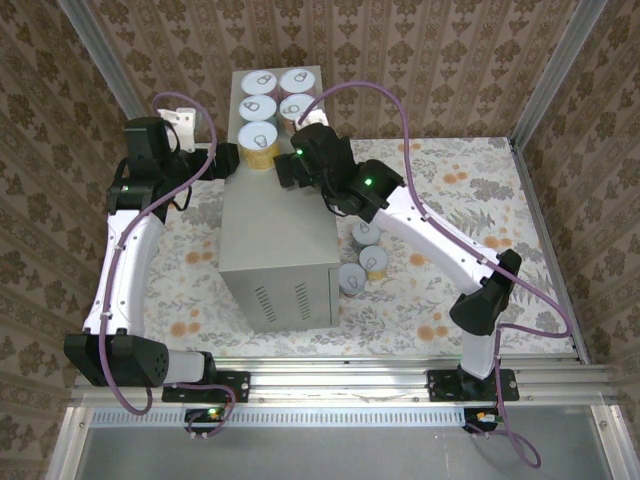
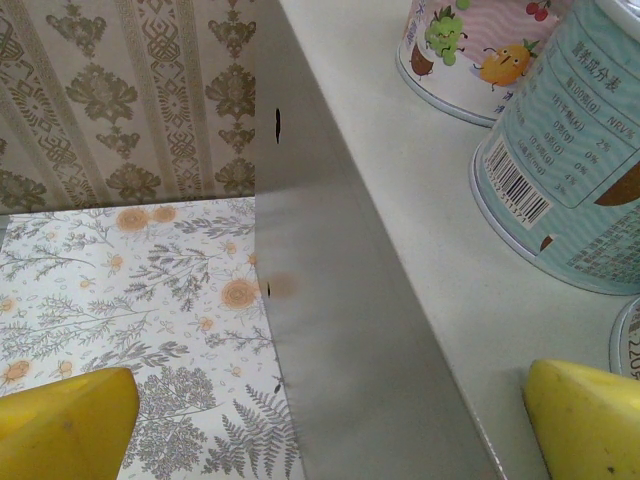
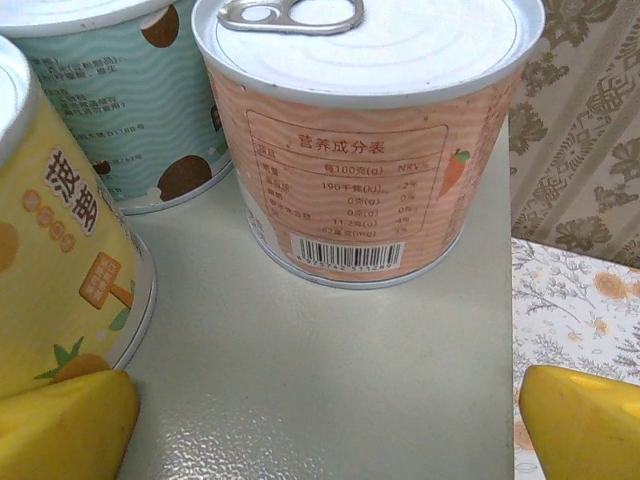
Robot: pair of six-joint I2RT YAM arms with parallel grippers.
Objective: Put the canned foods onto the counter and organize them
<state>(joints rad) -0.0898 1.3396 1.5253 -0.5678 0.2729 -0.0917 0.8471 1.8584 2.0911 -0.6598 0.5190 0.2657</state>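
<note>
Five cans [image 1: 258, 107] sit at far end of the counter [image 1: 275, 225] top, in 2 cols: three on L, two on R. All upright, long axes vertical, pull-tab lids up.

R gripper [image 3: 325, 435] is low over the counter top, jaws wide apart, nothing btwn them. Pink-orange can [image 3: 365, 150] is straight ahead, just far of it, barcode side facing the gripper. Yellow can [image 3: 60, 260] is just beside one finger [image 3: 60, 425]; teal can [image 3: 120, 100] is behind that. The other finger hangs past counter's R edge.

L gripper [image 2: 325, 430] is also spread and empty, straddling counter's L edge: one finger over the floral floor [image 2: 120, 290], the other over the top, w/ the teal can far-R of it.

Three more cans [image 1: 375, 260] stand upright on the floor, just R of counter, under the R arm [image 1: 440, 240].
</note>
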